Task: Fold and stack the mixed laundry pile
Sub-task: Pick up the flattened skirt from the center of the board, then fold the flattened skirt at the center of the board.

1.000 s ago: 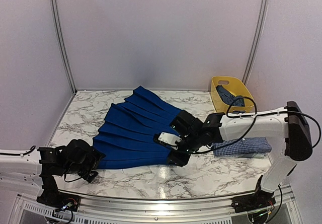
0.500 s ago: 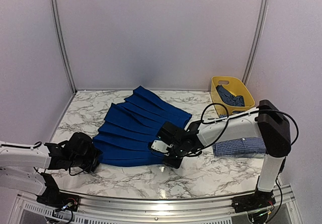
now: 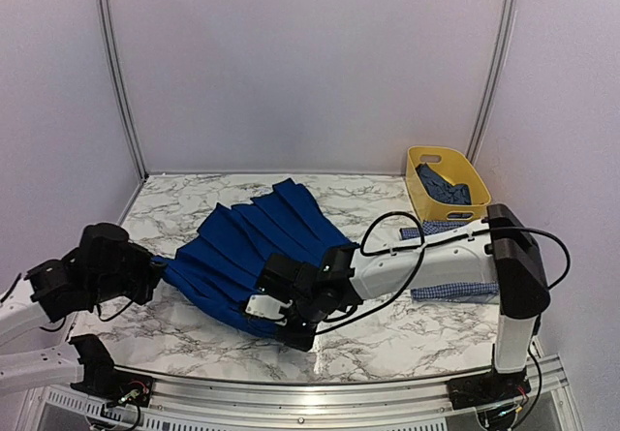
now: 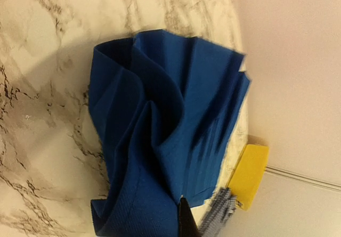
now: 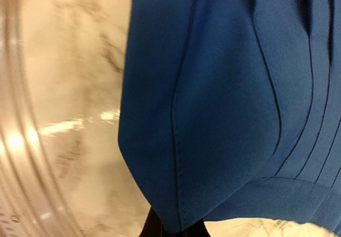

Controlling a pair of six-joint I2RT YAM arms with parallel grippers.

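- Marble-patterned table is carrying everything, white with grey veins, and a metal rail is running along its near edge.
- royal-blue pleated garment is lying across the table's middle-left, pleats fanning toward the back. Its left end is rising off the surface, and its near edge is bunching up by the right wrist.
- right arm is reaching leftward low over the table, from its base at the near right to the garment's near edge.
- left arm is angling in from the near left, wrist raised beside the garment's left end.
- yellow tub is sitting at the back right, well apart from the blue garment.
- checked shirt is lying flat on the right side of the table, in front of the tub, partly behind the right arm.
- denim-blue garment is sitting crumpled inside the tub.
- left gripper is clamping tight on the garment's left end; the wrist view is showing the cloth gathering into folds at the dark finger.
- right gripper is pinching closed on the garment's near hem; the wrist view is showing a hemmed corner hanging right at the fingers, above the marble.
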